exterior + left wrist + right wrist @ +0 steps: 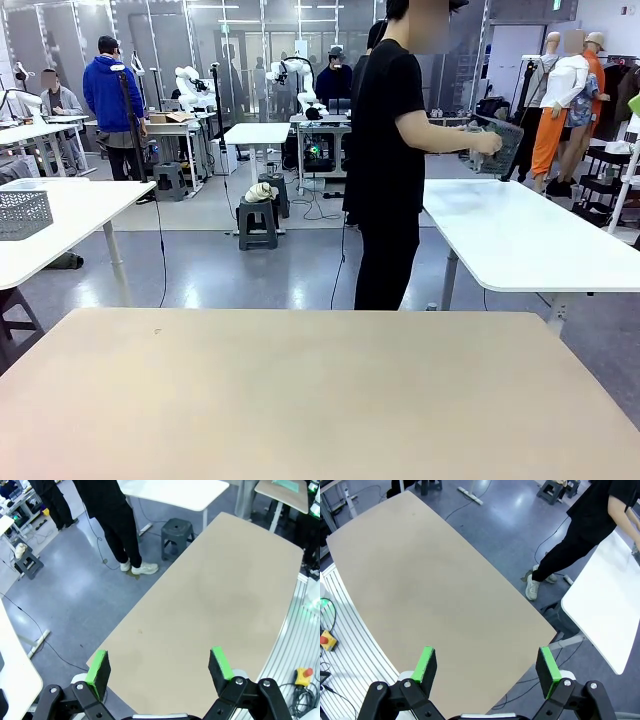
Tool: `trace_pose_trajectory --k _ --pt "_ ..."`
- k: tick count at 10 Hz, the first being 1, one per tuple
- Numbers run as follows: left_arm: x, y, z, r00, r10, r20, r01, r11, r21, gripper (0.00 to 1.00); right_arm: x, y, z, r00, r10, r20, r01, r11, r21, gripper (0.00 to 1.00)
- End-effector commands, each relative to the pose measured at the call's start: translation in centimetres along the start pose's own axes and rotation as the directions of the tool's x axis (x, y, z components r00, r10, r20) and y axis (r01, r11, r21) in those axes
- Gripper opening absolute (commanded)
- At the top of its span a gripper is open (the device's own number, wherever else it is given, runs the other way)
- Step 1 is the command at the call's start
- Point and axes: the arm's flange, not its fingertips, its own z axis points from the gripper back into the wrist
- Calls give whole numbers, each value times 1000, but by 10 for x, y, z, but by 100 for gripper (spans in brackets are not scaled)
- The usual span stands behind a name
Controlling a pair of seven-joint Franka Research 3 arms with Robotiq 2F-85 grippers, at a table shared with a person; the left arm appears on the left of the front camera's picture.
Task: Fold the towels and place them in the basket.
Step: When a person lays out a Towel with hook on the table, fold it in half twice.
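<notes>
My left hand [159, 660] hangs above the beige counter [215, 595], released, its two green pads [98, 666] standing wide apart with nothing between them. My right hand [486, 659] is the same over the other end of that counter, jaws spread and holding nothing. The basket [508, 146] is not on my counter. From the front I see it up in the air beyond the far edge, gripped by the hand [486, 143] of the person [388, 150] in black, who stands turned towards my right. It hangs over the far end of a white counter [530, 235] on that side. It is dark grey, rectangular, with lattice-mesh walls that let the light through, and it is tilted in the grip. I cannot tell whether anything lies inside it. Far to my left, on another white counter, sits a paler grey mesh basket [22, 213], cut off by the picture's edge. A small beige cloth lump [261, 191] rests on a dark stool [257, 223] on the floor behind the person.
</notes>
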Motion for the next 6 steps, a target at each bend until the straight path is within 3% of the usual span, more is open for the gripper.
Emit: trace_pose_trajectory --k 1,6 --pt "0 -5 7 999 -35 16 36 999 -16 100 0 0 4 999 29 -23 -29 1000 -5 100" --pt "8 -15 2 1000 -12 -5 12 1000 8 100 0 4 5 996 85 -14 -84 996 24 100"
